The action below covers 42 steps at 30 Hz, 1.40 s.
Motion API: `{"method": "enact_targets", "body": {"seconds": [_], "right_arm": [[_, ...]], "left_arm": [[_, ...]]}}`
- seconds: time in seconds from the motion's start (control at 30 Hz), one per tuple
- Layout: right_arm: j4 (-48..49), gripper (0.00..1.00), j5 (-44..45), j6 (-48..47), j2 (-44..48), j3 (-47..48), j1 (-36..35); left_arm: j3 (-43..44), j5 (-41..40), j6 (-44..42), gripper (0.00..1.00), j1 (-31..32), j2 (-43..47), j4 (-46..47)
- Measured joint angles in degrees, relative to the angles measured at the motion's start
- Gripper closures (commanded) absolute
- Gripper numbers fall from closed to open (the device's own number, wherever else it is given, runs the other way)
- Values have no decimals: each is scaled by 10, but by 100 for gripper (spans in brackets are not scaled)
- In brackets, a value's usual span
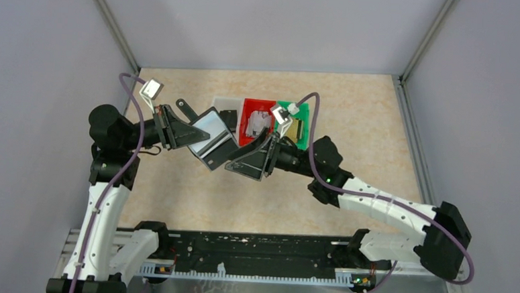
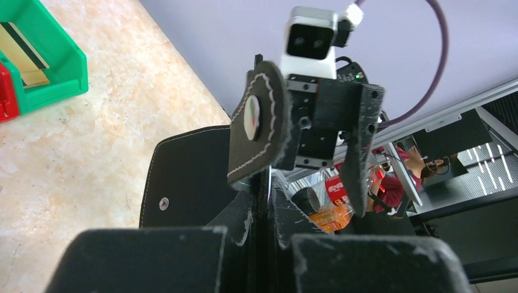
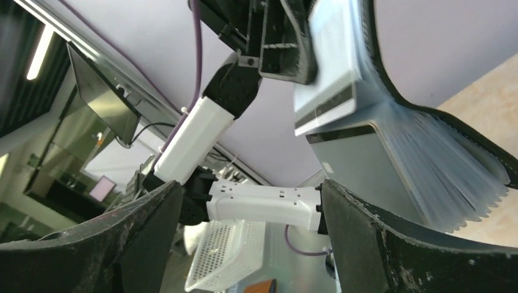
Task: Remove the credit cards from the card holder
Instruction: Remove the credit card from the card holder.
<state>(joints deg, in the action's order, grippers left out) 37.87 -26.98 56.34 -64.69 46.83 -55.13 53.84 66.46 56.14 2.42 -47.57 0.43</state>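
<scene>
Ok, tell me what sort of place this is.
Probably a robot lab test cell: plain grey wall panels enclose a beige marbled tabletop holding a red plastic bin and a green plastic bin.

The opened card holder (image 1: 215, 147), clamped in the left gripper (image 1: 194, 133), hangs over mid-table (image 1: 378, 139). The right gripper (image 1: 243, 167) sits just beside it, jaws spread wide. Close behind stand a white bin (image 1: 226, 103), red bin (image 1: 249, 107) and green bin (image 1: 304, 122). Bare tabletop lies on the left, the right and the near side.
</scene>
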Motion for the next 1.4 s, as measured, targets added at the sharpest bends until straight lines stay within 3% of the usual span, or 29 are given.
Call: {"method": "enact_targets", "body": {"seconds": [0.67, 0.93, 1.27, 1.4], "right_arm": [[197, 31, 23, 115, -114, -11, -4], [250, 51, 55, 149, -151, -9, -4], [304, 64, 93, 173, -180, -3, -6], [317, 71, 105, 172, -188, 2, -7]], "left_arm": [[-2, 8, 26, 100, 0, 0, 23], [-2, 8, 28, 100, 0, 0, 26], [-5, 8, 43, 100, 0, 2, 32], [-11, 6, 47, 92, 0, 6, 36]]}}
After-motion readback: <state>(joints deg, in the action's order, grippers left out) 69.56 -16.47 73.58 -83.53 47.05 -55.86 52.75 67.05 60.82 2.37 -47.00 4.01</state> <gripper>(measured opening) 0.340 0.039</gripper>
